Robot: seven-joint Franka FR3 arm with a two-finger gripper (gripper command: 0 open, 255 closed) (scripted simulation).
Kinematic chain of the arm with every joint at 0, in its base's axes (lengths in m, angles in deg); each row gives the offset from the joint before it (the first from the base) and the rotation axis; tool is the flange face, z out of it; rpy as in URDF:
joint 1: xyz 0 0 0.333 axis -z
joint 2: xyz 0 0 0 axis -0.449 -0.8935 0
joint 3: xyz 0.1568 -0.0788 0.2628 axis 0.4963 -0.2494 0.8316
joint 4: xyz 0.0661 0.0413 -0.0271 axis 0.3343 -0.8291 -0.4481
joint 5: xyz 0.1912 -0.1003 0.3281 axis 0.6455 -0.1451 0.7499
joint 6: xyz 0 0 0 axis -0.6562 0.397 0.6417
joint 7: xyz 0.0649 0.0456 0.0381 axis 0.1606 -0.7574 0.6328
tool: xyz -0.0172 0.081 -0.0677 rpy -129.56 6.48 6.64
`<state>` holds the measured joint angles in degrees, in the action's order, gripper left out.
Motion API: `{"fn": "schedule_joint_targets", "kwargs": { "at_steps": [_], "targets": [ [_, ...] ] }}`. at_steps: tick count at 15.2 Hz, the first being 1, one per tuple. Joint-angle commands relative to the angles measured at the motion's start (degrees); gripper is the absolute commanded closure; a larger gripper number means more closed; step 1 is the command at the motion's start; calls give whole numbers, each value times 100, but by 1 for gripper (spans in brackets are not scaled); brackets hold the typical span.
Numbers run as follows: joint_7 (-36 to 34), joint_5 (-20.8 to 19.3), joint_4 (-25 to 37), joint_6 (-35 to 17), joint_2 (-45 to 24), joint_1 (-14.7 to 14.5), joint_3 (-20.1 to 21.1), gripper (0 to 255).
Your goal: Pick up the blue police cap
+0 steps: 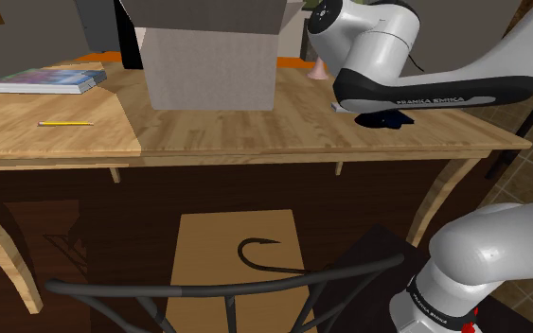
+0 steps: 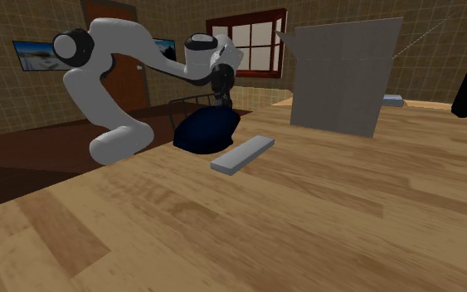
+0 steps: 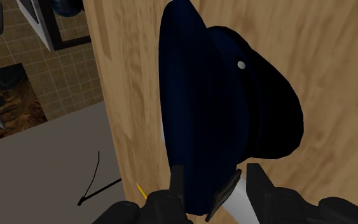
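The dark blue police cap (image 2: 208,133) lies on the wooden table (image 2: 306,216) near its edge, and it peeks out as a dark patch (image 1: 388,120) under the arm's white link in the shoulder view. My gripper (image 2: 221,105) has come down onto the cap's top from above. In the wrist view the cap (image 3: 228,108) is very close. My gripper (image 3: 217,177) is open, its two fingers standing apart astride the cap's rim. One finger (image 3: 177,184) is against the rim, the other finger (image 3: 258,182) clear of it. A pale grey strip (image 3: 233,196) shows between them.
A flat grey slab (image 2: 242,154) lies beside the cap. A tall grey box (image 1: 213,64) stands mid-table, with a book (image 1: 46,80) and a yellow pencil (image 1: 65,124) towards the shoulder view's left. A dark chair back (image 1: 207,284) stands before the table's front edge.
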<state>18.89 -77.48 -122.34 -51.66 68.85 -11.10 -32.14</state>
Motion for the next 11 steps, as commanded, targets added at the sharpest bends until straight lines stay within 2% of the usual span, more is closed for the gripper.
{"fn": "schedule_joint_targets", "kwargs": {
  "at_steps": [1, 5, 11],
  "targets": [
    [1, 8, -7, 2, -4, -1, 1, 255],
    [2, 0, -4, -7, -13, 3, -5, 255],
    [313, 16, 416, 250, -27, 36, -25, 255]
  ]
}}
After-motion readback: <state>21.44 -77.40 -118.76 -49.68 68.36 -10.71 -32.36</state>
